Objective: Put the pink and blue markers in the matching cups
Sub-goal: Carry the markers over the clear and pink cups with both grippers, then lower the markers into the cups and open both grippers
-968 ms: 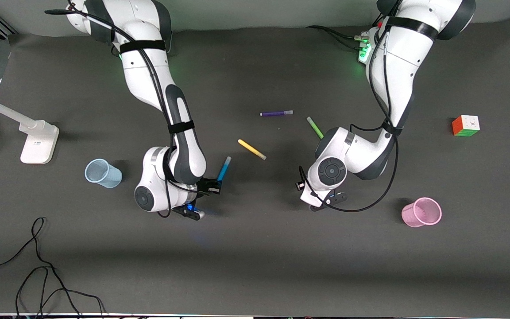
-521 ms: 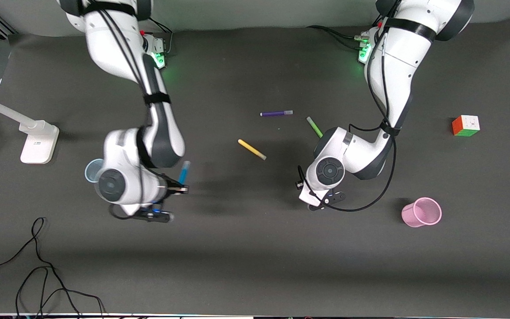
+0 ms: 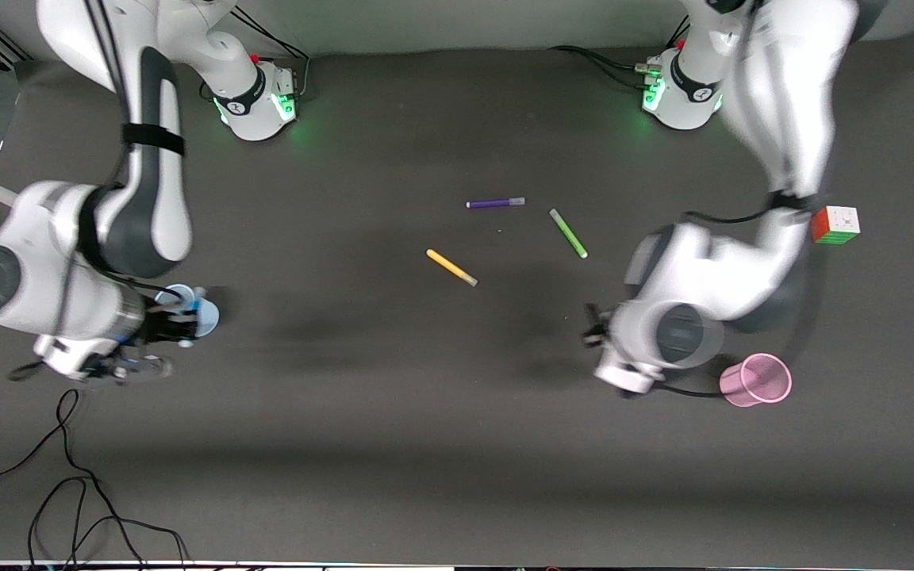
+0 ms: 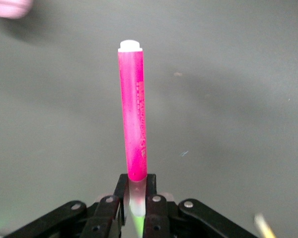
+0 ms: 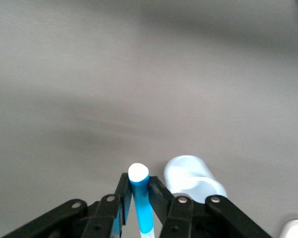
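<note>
Both arms swung outward: right hand (image 5: 137, 206) clamps blue marker (image 5: 141, 198) seemingly over blue cup (image 3: 201, 313), left hand (image 4: 134, 201) pink marker (image 4: 134, 129)

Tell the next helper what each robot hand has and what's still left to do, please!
Right gripper: fingers shut on the bright blue marker, held up right beside the translucent pale blue plastic cup at the right arm's end of the table.
Left gripper: fingers shut on the magenta-pink marker, held up near the light pink mesh-textured cup at the left arm's end.
Done: both markers are picked up.
Left: neither marker is in its cup yet. Drop blue into the blue cup and pink into the pink cup.
Leave the yellow marker, green marker and purple marker lying mid-table.
</note>
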